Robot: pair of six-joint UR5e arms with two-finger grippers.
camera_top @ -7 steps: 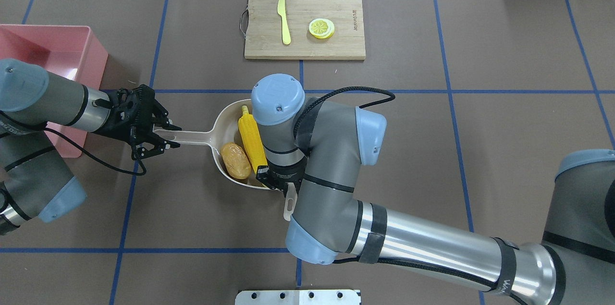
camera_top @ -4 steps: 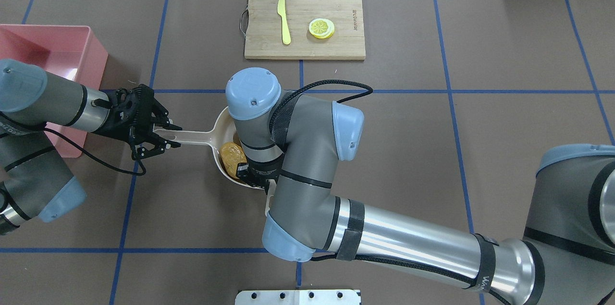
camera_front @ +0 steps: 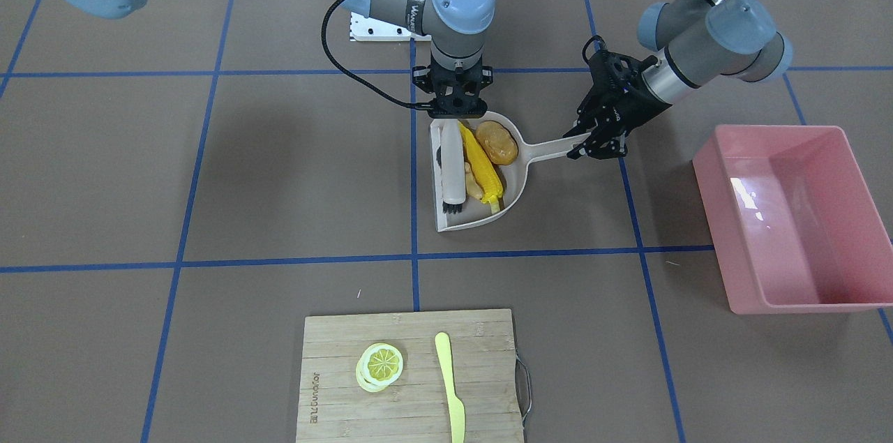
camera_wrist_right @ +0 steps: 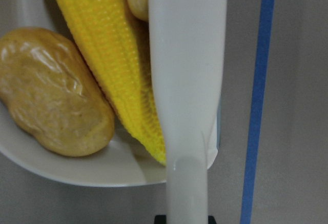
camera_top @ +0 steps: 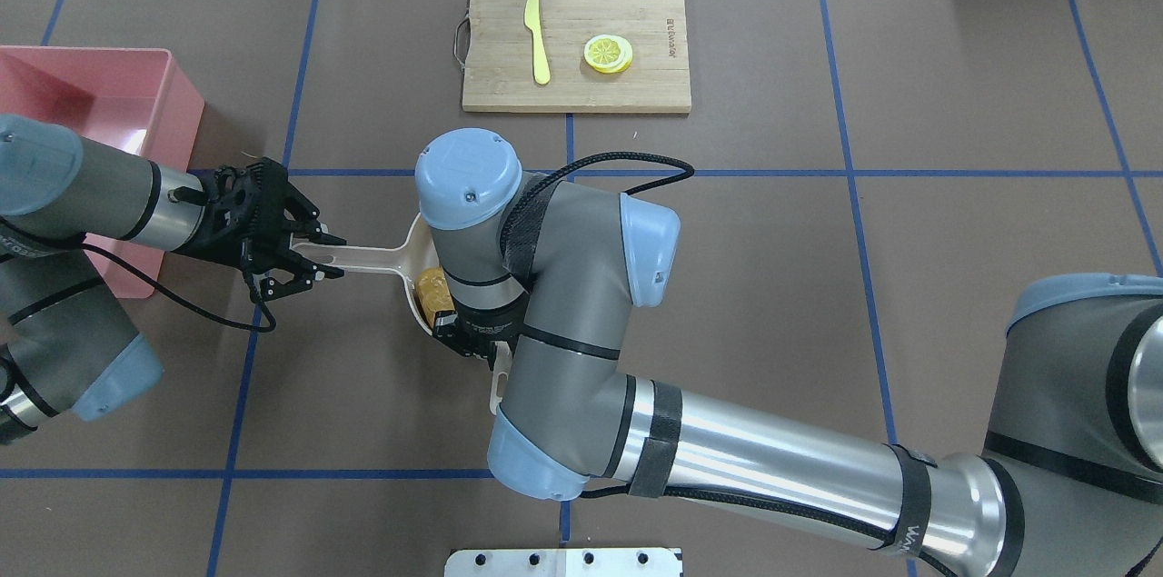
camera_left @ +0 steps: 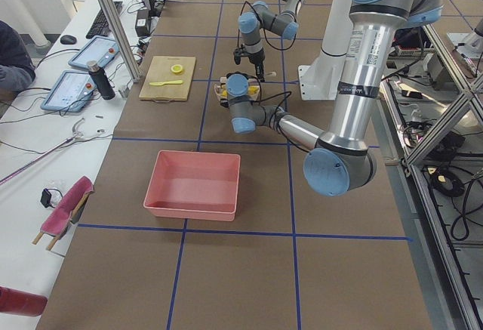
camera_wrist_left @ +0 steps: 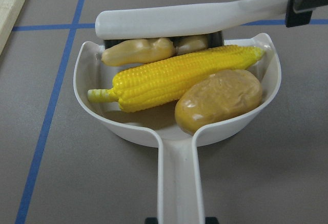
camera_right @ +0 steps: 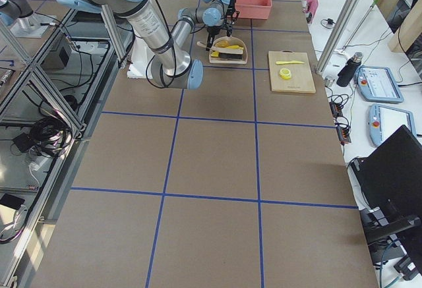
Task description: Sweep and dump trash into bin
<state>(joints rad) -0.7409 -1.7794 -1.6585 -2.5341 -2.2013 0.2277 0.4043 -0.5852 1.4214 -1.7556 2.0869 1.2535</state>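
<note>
A wooden cutting board (camera_top: 572, 91) lies flat on the brown table cover (camera_top: 954, 59), with a thin metal handle (camera_top: 460, 44) on one short end. On the board, nearer that handle end, lies a pale yellow plastic knife (camera_top: 538, 39), set across the board's width. A round yellow lemon slice (camera_top: 609, 53) sits on the board beside the knife, apart from it, toward the end with printed lettering. A blue tape line (camera_top: 570, 127) runs out from under the board's long edge.
</note>
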